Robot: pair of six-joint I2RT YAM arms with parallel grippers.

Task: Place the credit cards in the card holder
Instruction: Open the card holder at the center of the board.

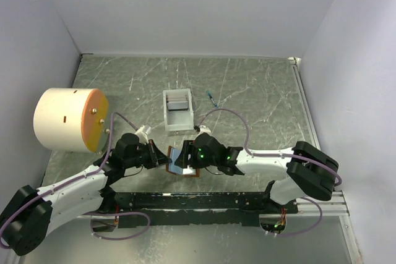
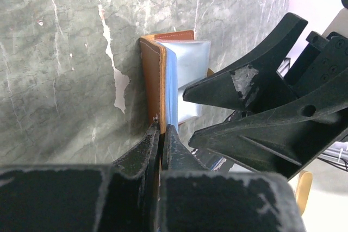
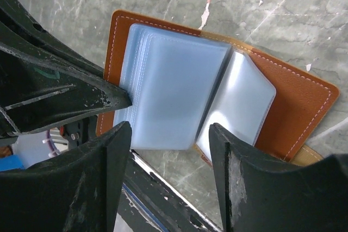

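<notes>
Marbled tabletop [image 1: 247, 85], card holder [image 3: 179, 96] in left gripper [image 2: 162, 132], under wide right gripper [image 3: 169, 132]

Pretty clearly a robotics lab test cell, not anybody's home or shop. Plain white walls [image 1: 185, 4] box in a grey-green marbled surface [image 1: 260, 85] on three sides. The left arm [image 1: 74, 193] and right arm [image 1: 272, 165] sit on a black rail [image 1: 192, 201] at the near edge. Purple cables [image 1: 229, 112] loop around loose, and a big white drum [image 1: 62, 119] sits off to the left.

What the white box [image 1: 179, 123] holds seems too small to tell.
</notes>
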